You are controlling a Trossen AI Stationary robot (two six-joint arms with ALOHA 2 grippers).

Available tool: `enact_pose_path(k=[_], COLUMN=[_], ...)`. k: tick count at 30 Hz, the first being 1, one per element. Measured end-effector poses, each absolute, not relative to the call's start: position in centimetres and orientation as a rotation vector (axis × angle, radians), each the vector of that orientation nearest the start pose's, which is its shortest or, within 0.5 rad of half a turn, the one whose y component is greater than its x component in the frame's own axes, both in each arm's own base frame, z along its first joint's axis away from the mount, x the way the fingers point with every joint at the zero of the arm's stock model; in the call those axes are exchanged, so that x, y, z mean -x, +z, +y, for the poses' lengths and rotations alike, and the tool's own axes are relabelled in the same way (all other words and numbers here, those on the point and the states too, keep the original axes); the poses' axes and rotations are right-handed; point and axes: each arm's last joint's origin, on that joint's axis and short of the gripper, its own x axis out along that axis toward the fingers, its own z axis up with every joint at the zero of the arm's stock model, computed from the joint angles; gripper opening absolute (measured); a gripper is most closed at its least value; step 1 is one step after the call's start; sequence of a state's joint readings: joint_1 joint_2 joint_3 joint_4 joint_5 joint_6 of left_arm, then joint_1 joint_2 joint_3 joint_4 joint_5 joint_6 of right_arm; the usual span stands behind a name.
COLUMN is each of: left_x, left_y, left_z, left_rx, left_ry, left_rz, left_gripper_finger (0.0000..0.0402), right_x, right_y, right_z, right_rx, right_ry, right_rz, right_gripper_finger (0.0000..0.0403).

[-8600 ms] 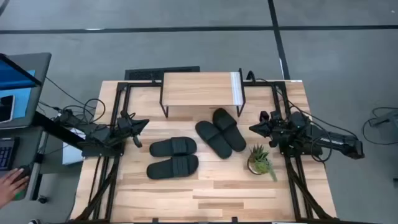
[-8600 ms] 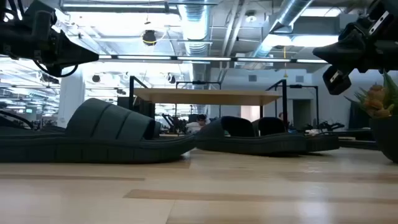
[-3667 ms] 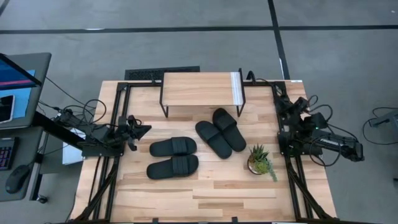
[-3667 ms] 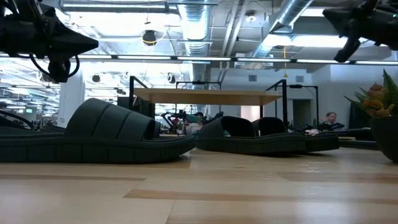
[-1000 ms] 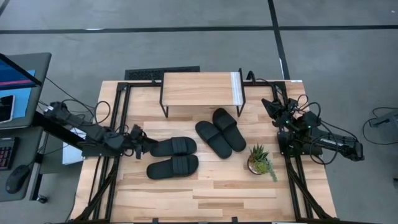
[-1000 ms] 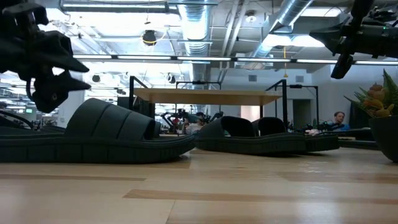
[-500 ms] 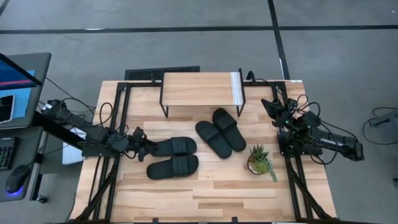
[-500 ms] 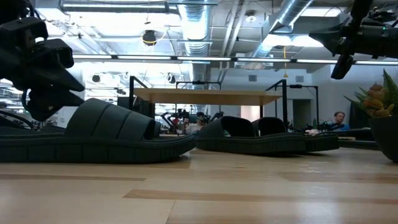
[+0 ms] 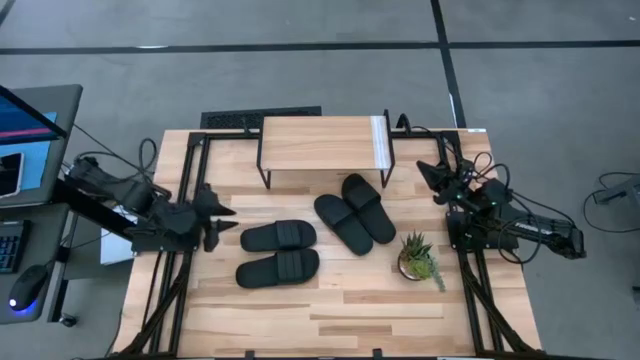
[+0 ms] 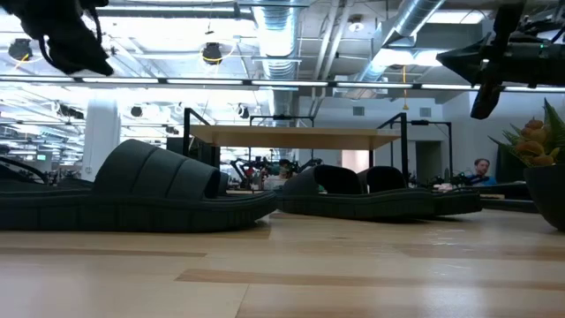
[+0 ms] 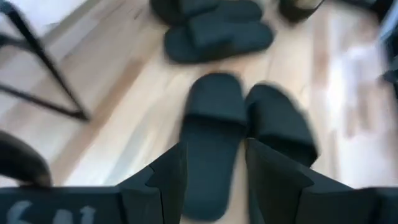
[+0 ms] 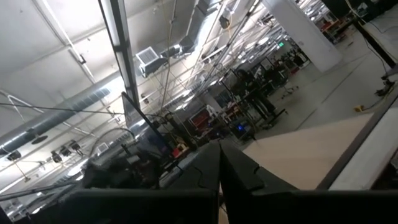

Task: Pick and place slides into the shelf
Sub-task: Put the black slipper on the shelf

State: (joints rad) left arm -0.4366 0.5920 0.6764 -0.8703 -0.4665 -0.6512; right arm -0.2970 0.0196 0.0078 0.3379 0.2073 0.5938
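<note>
Four black slides lie flat on their soles on the table: one pair at the left (image 9: 278, 236) (image 9: 278, 268), one pair near the middle (image 9: 343, 222) (image 9: 368, 207). The shelf (image 9: 323, 143) stands on thin black legs at the far edge. My left gripper (image 9: 226, 222) hangs open above the table, left of the left pair. In its wrist view its gripper (image 11: 214, 180) frames the nearer slide (image 11: 211, 130) without touching it. My right gripper (image 9: 422, 168) is shut and raised at the right, holding nothing, and tipped up toward the room (image 12: 219, 168).
A small potted plant (image 9: 418, 257) stands right of the middle pair, near my right arm. Bare tabletop (image 9: 330, 320) stretches along the near side. Black frame rails run down both table sides. A desk with a screen (image 9: 25, 130) stands off the table's left.
My left gripper first edged toward the left pair of slides low over the table, then rose and drew back toward the table's left edge; it has opened partway. The slides have not moved.
</note>
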Motion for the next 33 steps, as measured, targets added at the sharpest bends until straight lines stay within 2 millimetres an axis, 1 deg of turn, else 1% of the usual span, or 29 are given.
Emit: enact_pose_path(k=[2,5,11,16,20,24,28,33], left_x=[-10.1,-10.9,-13.4,-14.7,-15.3,-16.2,-17.0,-17.1], left_y=[26.6,25.8,24.1,22.9,22.3,22.3,22.5,22.5], left_z=[-3.4,-3.9,-5.1,-5.7,-5.5,-5.1,-4.7,-4.5], left_rx=[0.235,0.183,0.105,0.092,0.199,0.356,0.555,0.747], left_ry=[0.258,0.262,0.284,0.288,0.326,0.369,0.418,0.499], left_rz=[0.787,0.94,1.046,1.139,1.188,1.155,1.093,1.076], left_gripper_finger=[0.0151,0.0151,0.0151,0.015,0.015,0.015,0.015,0.015], right_x=[-8.7,-8.8,-8.8,-8.9,-8.9,-8.9,-8.9,-9.0], right_y=[19.6,19.5,19.5,19.4,19.4,19.4,19.4,19.3], right_z=[-3.3,-3.2,-3.1,-3.1,-3.0,-3.0,-3.0,-2.9], right_rx=[-0.562,-0.565,-0.568,-0.568,-0.568,-0.568,-0.569,-0.572], right_ry=[-0.385,-0.378,-0.366,-0.367,-0.363,-0.356,-0.336,-0.304], right_rz=[-0.462,-0.448,-0.439,-0.436,-0.434,-0.432,-0.424,-0.399], right_gripper_finger=[0.0,0.0,0.0,0.0,0.0,0.0,0.0,0.0])
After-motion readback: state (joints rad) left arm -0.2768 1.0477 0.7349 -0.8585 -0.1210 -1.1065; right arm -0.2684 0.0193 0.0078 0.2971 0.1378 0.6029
